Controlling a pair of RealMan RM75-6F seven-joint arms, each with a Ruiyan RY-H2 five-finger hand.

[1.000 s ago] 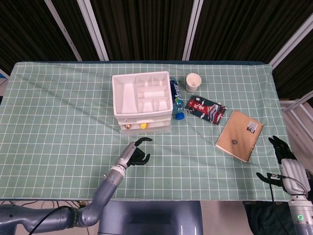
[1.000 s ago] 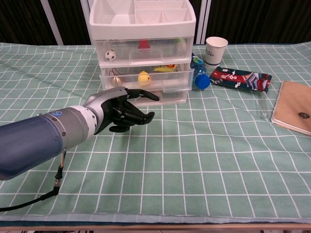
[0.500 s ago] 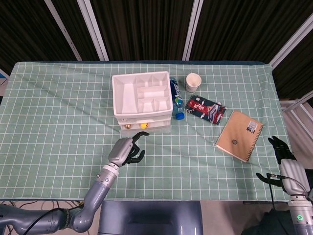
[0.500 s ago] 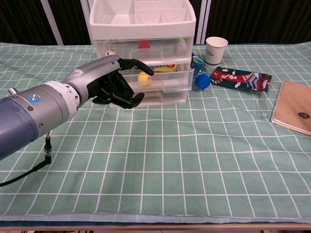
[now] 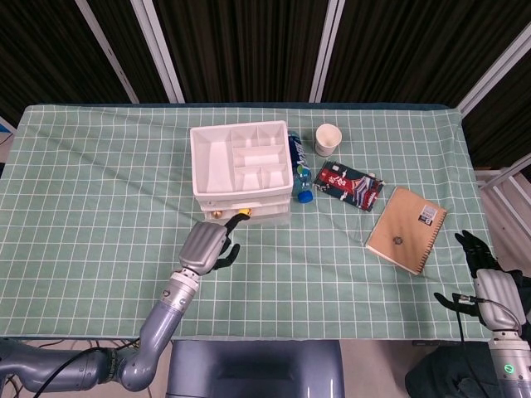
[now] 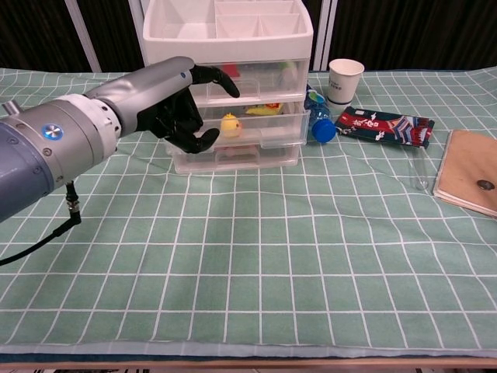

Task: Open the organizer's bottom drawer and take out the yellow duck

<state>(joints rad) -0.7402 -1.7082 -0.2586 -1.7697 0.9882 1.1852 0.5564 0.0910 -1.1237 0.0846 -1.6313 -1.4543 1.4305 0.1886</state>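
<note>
No writing I can actually read here: the blue bottle point(image 5: 296, 154) has a label and the dark snack packet point(image 6: 384, 127) has some white print, but it's all too small.

The organizer point(image 6: 229, 78) is white on top with clear drawers, sitting mid-table. The yellow duck point(image 6: 229, 125) is small and round with an orange bit on its face, visible through the clear front of a lower drawer, which is slightly open.

Left hand point(image 6: 182, 105) hangs right in front of the organizer, at about 9 o'clock from the duck. Its dark fingers point(image 6: 221, 78) are loosely curled but apart, holding nothing; can't tell if they touch the drawer front. Right hand point(image 5: 479, 267) sits way off at the table's 4 o'clock edge, fingers apart, empty.

Paper cup point(image 6: 345, 80) and tan notebook point(image 5: 406, 228) are over toward 2–3 o'clock of the organizer.
</note>
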